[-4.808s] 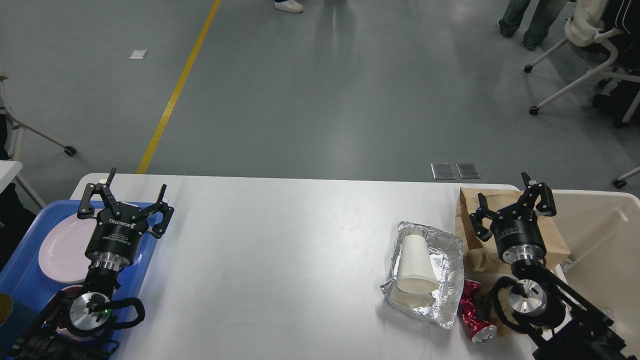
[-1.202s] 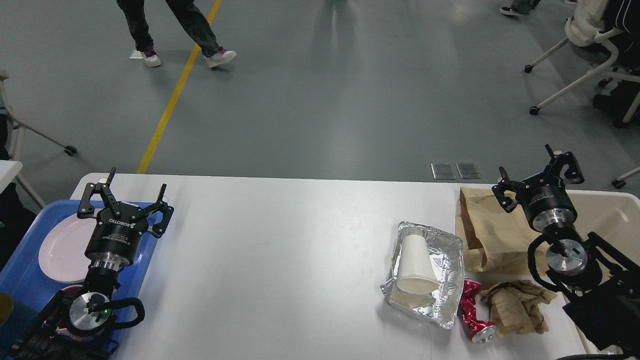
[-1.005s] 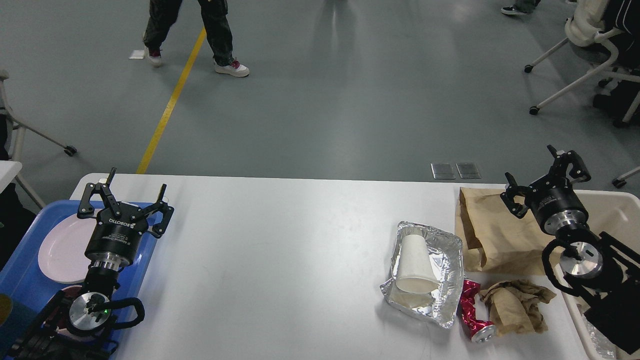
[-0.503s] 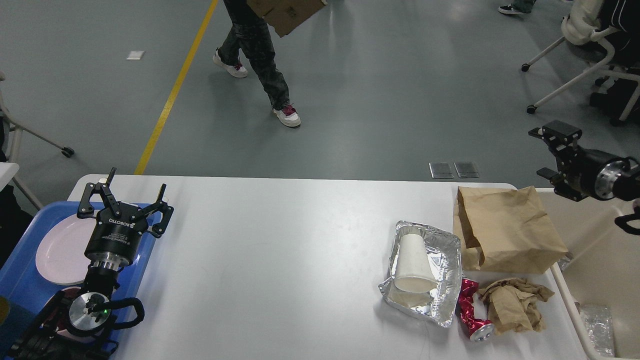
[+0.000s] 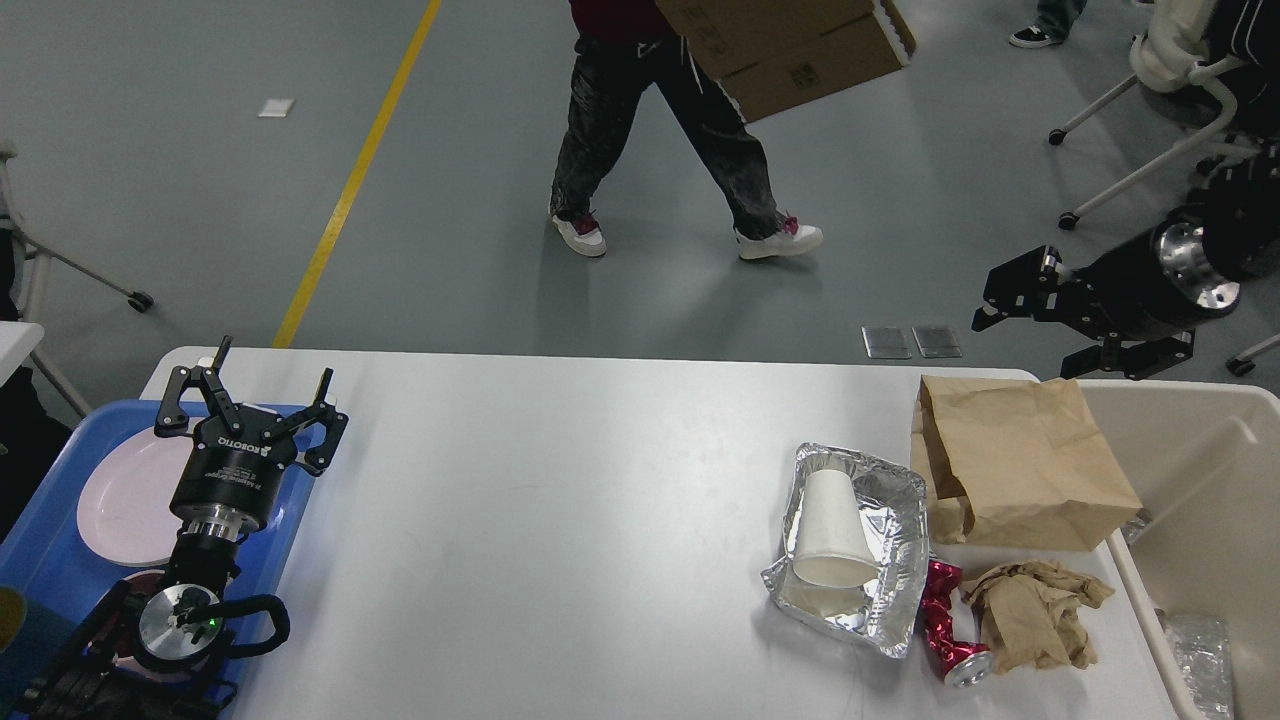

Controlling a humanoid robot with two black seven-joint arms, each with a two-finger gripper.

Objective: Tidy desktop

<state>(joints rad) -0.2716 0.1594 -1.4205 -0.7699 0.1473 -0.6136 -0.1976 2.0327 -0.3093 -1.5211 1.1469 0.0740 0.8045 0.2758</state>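
In the head view, the counter (image 5: 560, 520) is seen spread across the lower part of the frame, white and plain, with both arms at its two ends.

The left gripper (image 5: 255, 395) is held above the counter's left end, over the edge of a blue tray (image 5: 45, 565). Its fingers are spread wide and nothing is held between them. A pale plate (image 5: 120, 500) lies on the tray just beside it.

The right gripper (image 5: 1040, 320) is raised beyond the counter's far right corner, well apart from the surface, and is turned so that it points nearly straight down. Its fingers are seen parted, with floor visible between them, and nothing is gripped or touched.

Below it, on the counter's right end, a brown bag (image 5: 1020, 465) lies flat against the rim of a beige bin (image 5: 1190, 470). A foil tray (image 5: 890, 560) lies just left of the bag, and a white cup (image 5: 830, 530) is tipped on its side inside it. A crushed red can (image 5: 945, 630) is wedged between the foil tray and a wad of brown paper (image 5: 1035, 610). A crumpled piece of foil (image 5: 1195, 650) lies in the bin.
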